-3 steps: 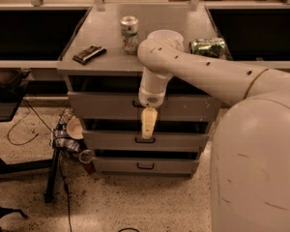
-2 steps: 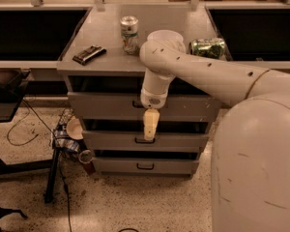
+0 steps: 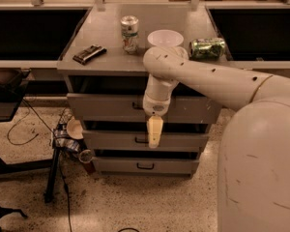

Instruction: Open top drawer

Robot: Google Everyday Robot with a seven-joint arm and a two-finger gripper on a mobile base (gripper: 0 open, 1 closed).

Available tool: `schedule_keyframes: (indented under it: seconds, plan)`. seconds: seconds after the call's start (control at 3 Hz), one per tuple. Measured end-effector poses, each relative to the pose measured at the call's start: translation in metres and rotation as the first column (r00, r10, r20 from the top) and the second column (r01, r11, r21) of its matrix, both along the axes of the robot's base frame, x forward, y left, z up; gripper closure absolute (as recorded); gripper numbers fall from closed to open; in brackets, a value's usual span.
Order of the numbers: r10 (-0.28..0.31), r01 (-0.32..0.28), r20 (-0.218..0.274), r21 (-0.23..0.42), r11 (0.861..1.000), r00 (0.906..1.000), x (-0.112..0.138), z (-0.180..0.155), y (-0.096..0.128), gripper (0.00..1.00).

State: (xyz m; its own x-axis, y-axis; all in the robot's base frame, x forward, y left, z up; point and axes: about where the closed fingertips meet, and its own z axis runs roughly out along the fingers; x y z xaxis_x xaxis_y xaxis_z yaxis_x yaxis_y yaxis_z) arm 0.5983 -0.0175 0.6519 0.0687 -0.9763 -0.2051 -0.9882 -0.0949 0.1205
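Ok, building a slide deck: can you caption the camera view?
Gripper hanging just below and right of the handle of the top drawer.

You have two cans on the counter (image 3: 106, 18): an upright can (image 3: 129, 33) about midway between its left and right edges, and a tipped can (image 3: 208, 47) by the right edge; one bowl (image 3: 165, 36) between them; one black bar (image 3: 89, 53) near the front left corner; three drawers under the front edge, counting the top drawer (image 3: 106, 108); one gripper (image 3: 154, 132), hanging before the middle drawer (image 3: 111, 140).
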Motion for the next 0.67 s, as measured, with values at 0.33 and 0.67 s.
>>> schedule_keyframes:
  seconds: [0.33,0.67]
  plan:
    - [0.031,-0.031,-0.013,0.007,0.999,0.9994,-0.0062,-0.0045,0.0031,0.0]
    - [0.074,-0.074,-0.028,0.002,0.997,0.9969,-0.0121,-0.0038,0.0053,0.0]
